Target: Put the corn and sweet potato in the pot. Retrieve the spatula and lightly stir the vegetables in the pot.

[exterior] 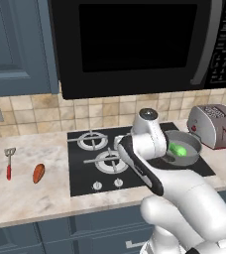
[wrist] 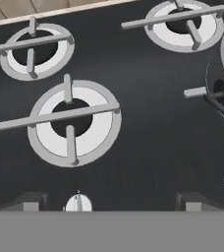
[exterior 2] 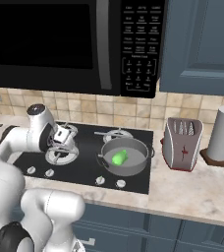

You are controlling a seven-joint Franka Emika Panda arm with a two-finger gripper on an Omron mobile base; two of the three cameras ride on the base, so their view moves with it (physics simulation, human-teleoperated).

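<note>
Sweet potato [exterior: 38, 173] lengthwise front-to-back, spatula [exterior: 9, 162] parallel

The corn [exterior 2: 119, 157] is lying inside the pot [exterior 2: 138, 166], which is sitting on the stove's [exterior 2: 84, 170] front right burner. The white arm [exterior 2: 28, 138] is reaching over the left burners (its gripper is too hidden to read), while a toaster [exterior 2: 182, 144] and paper towel roll [exterior 2: 223, 133] are standing on the counter [exterior 2: 202, 192] to the right.

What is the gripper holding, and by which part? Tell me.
Nothing. The gripper is open above the stovetop, with no object between its fingertips. The corn lies in the pot.
</note>
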